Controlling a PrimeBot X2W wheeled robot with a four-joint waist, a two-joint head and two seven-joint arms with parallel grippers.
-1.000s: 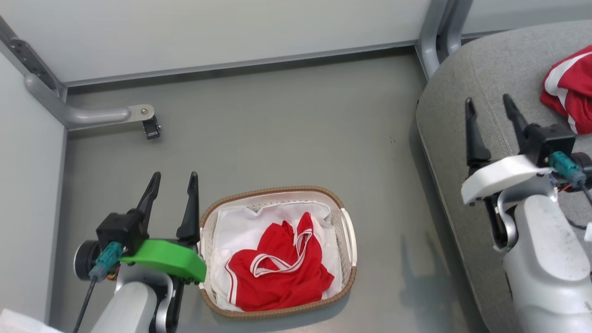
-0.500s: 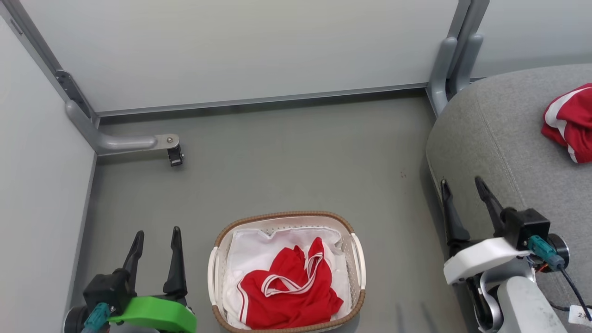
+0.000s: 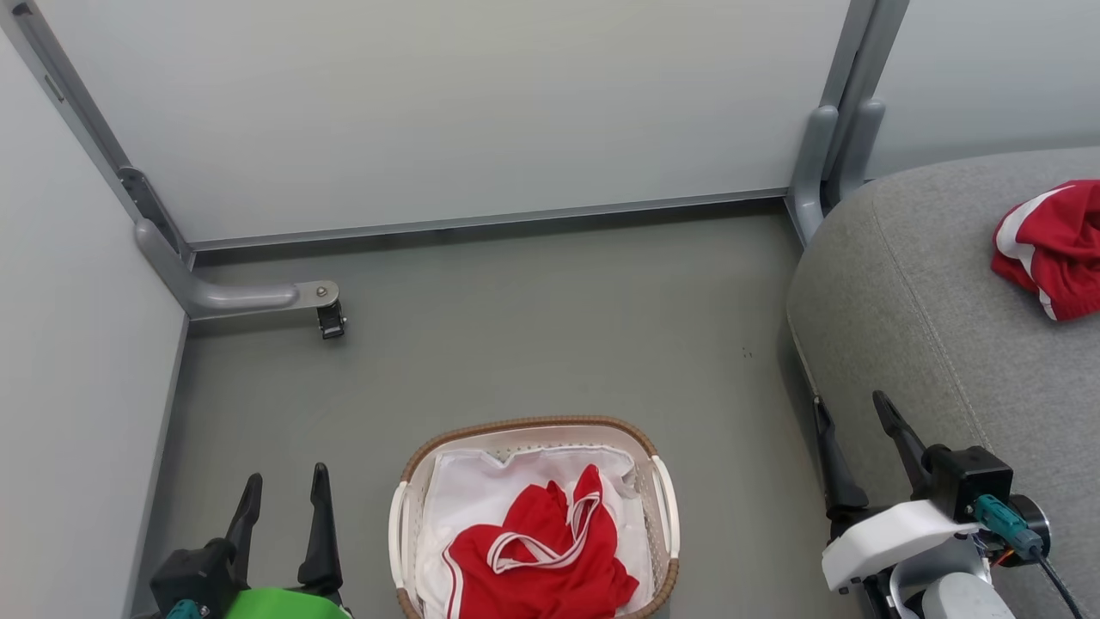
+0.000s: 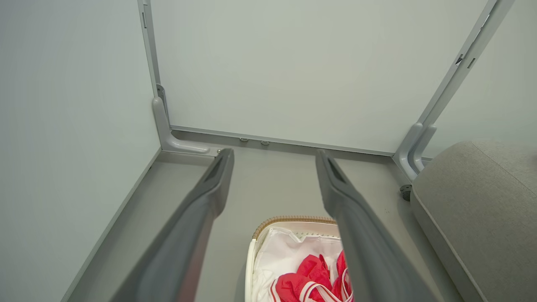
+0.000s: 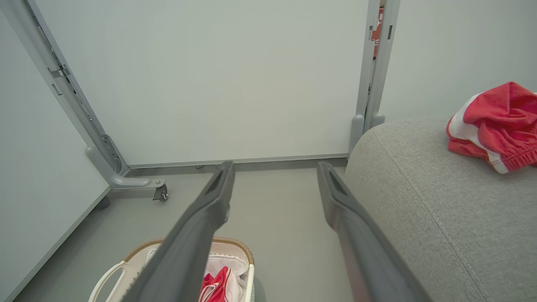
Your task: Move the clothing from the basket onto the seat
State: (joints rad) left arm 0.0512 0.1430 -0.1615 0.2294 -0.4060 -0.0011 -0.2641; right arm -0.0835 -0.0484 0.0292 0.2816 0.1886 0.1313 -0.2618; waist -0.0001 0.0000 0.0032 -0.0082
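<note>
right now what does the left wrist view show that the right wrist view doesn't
Left wrist view: the open left gripper. Right wrist view: the open right gripper, a red striped garment lying on the grey seat, and a caster. Both: the basket with its white liner, a second red garment inside it, the seat, the floor.

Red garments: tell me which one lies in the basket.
The red garment with looped white trim, crumpled in the basket on its white liner; the other garment lies on the grey seat.
</note>
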